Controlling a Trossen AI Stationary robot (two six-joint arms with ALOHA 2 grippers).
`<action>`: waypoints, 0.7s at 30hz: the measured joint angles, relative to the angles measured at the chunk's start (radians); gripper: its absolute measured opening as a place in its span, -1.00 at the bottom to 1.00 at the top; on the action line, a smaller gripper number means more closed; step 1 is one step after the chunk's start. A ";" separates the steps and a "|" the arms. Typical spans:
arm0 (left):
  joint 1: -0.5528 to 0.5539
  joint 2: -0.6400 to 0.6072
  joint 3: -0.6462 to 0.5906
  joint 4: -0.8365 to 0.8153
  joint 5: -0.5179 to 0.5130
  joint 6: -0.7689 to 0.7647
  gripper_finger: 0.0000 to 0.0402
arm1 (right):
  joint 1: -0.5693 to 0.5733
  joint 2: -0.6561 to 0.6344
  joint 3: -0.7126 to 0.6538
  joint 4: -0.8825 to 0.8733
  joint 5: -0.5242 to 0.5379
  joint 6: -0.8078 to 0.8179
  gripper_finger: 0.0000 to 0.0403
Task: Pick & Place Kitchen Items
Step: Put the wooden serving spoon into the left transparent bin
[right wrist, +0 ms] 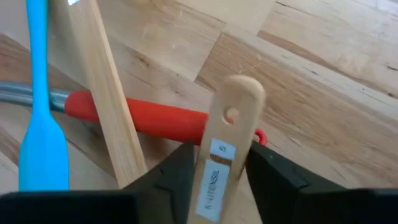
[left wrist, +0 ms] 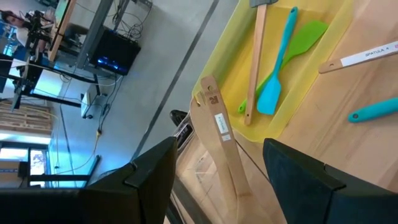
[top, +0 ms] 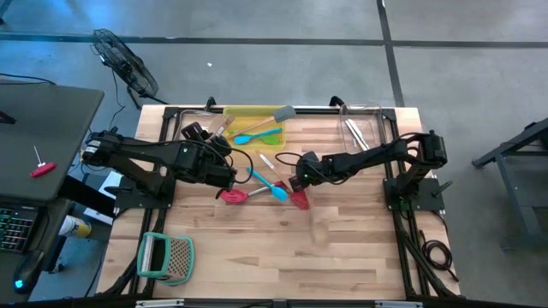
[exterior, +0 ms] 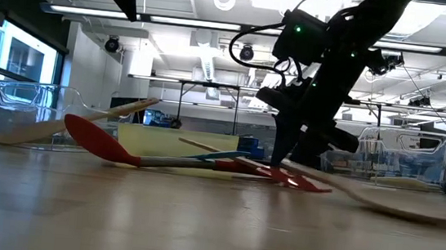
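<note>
Right tool [right wrist: 214, 171] at labelled wooden utensil handle [right wrist: 225, 134] in pile at bench [top: 342, 248] centre. Risk: handle is lying across red spatula [right wrist: 149, 118], so lift may be dragging neighbours. Left tool [left wrist: 217, 180], spread, is holding wooden spatula [left wrist: 221, 134] near yellow tray [left wrist: 311, 68]; could be slipping out.

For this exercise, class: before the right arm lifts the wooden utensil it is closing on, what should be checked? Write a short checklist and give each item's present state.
1. Pale wooden utensil handle with a hole and a label sits between the right gripper's fingers: ok.
2. Fingers fully closed on the handle: cannot tell.
3. Lift path free: not ok; the handle lies across the red-handled spatula, with a wooden stick and a blue silicone spatula beside it.
4. Yellow tray has room: ok; it holds only a few utensils.
5. Left gripper out of the way: ok; it hovers empty near the tray's end, apart from the pile.
</note>
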 joint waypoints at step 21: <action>0.000 0.000 0.000 0.000 0.000 0.000 0.16 | 0.000 0.000 0.000 0.006 0.003 -0.079 -0.88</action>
